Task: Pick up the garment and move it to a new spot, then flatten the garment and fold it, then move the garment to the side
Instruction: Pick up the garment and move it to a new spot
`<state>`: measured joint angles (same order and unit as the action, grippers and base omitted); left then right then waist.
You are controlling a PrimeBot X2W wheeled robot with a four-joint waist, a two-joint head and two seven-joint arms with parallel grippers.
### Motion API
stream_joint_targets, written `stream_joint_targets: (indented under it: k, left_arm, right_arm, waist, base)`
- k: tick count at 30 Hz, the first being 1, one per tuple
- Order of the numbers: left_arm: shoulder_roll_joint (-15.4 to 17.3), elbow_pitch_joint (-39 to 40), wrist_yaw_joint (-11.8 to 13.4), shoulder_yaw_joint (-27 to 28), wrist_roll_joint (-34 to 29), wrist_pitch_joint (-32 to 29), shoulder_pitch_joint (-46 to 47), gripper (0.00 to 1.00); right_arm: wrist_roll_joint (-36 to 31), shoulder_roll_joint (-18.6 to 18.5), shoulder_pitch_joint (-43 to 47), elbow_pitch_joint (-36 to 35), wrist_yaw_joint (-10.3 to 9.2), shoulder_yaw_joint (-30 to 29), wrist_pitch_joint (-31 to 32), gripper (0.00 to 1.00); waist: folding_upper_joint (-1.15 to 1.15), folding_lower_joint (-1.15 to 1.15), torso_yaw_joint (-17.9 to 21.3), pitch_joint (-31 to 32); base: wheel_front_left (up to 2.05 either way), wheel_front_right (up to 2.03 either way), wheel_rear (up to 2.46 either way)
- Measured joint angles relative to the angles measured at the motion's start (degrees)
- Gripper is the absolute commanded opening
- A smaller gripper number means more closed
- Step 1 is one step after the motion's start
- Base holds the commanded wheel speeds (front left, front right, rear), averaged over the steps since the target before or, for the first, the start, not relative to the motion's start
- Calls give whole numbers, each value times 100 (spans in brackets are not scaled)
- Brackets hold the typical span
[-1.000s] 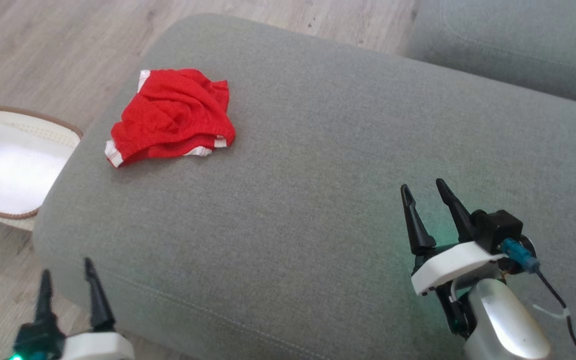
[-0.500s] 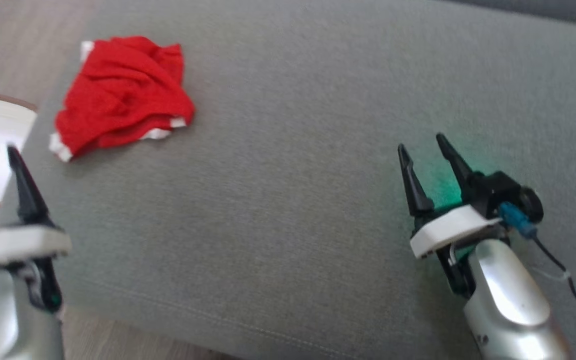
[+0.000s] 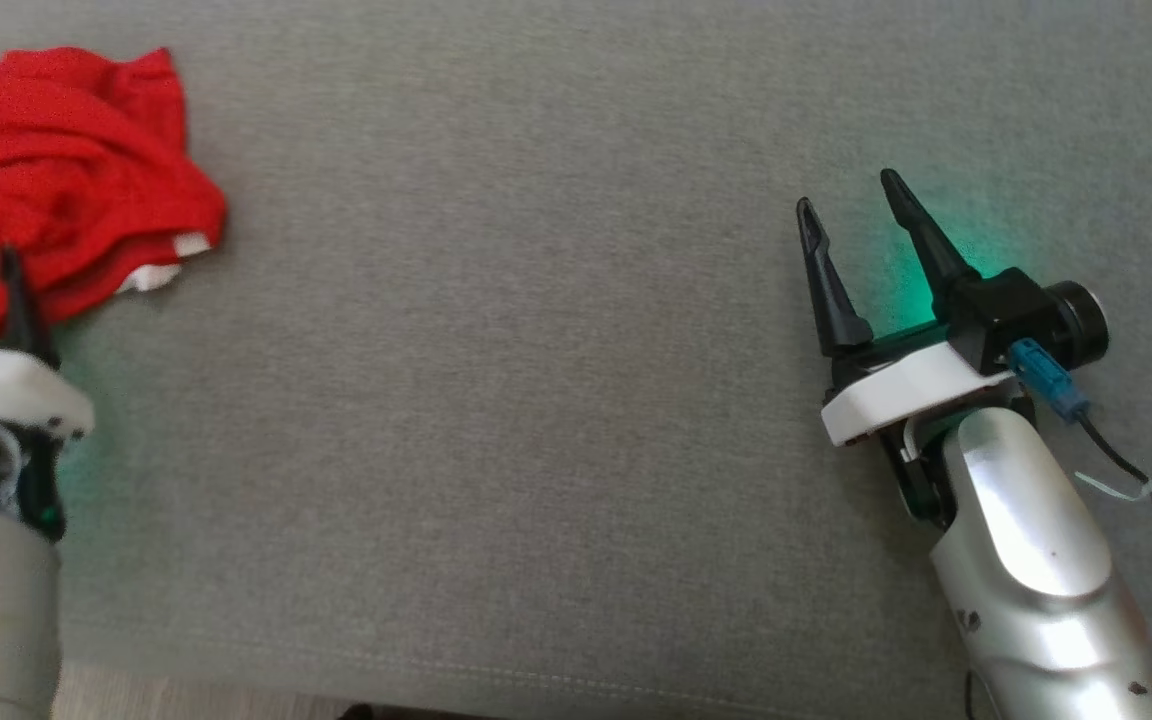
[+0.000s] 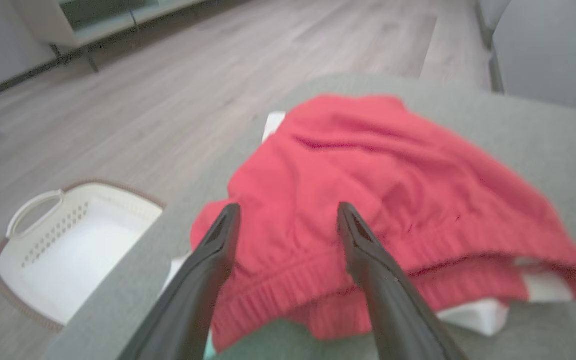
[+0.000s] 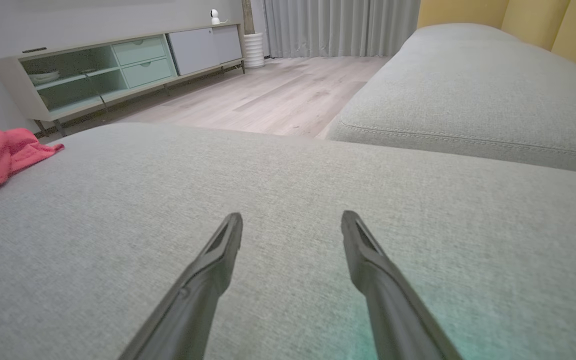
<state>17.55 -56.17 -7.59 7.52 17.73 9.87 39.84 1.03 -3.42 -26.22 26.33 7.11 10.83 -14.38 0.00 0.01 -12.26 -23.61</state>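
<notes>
The left gripper (image 4: 288,212) has come up to the garment (image 3: 56,170) at ten o'clock on the cushion (image 3: 536,400), jaws wide, empty: pickup looks imminent. The right gripper (image 3: 848,192), at three o'clock, is likewise spread and empty

Our right gripper (image 3: 847,190) carries two long black fingers (image 3: 829,290) that taper to blunt tips. At their base sits a flat white plate (image 3: 896,392) with rounded corners. On the outer side of the fingers, a boxy black camera housing (image 3: 986,310) ends in a round lens barrel (image 3: 1084,322). A blue connector (image 3: 1044,378) plugs in just behind it, feeding a thin black cable (image 3: 1108,448) crossed by a pale tie (image 3: 1111,487). Behind the plate, our forearm (image 3: 1031,570) is a glossy silver shell with small dark screw holes (image 3: 972,621). Our left gripper (image 4: 289,207) shows the same black fingers, and behind them a white plate and a silver forearm, with a small green light (image 3: 44,516) just behind the plate.
</notes>
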Motion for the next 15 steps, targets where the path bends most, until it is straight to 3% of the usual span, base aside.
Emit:
stream_joint_targets:
  k: [7,8,9,15]
  left_arm:
    - [249,-877,0,-56,204,-141,199,100]
    - [243,-953,0,-88,231,-186,256,43]
    - [233,-1007,0,-120,291,-213,297,0]
    - [345,-971,0,-530,242,164,337,0]
  right_arm:
    - [-111,-1,-25,-120,0,-92,0,100]
    - [-111,-1,-26,-131,0,-121,0,100]
    - [-111,-1,-25,-132,0,-145,0,100]
    - [-62,-2,-14,-108,0,-186,0,100]
  waist:
    - [0,-1,224,-225]
    - [0,-1,233,-234]
    - [0,-1,236,-229]
    - [0,-1,228,-60]
  base:
    - [0,0,0]
    - [0,0,0]
    - [0,0,0]
    - [0,0,0]
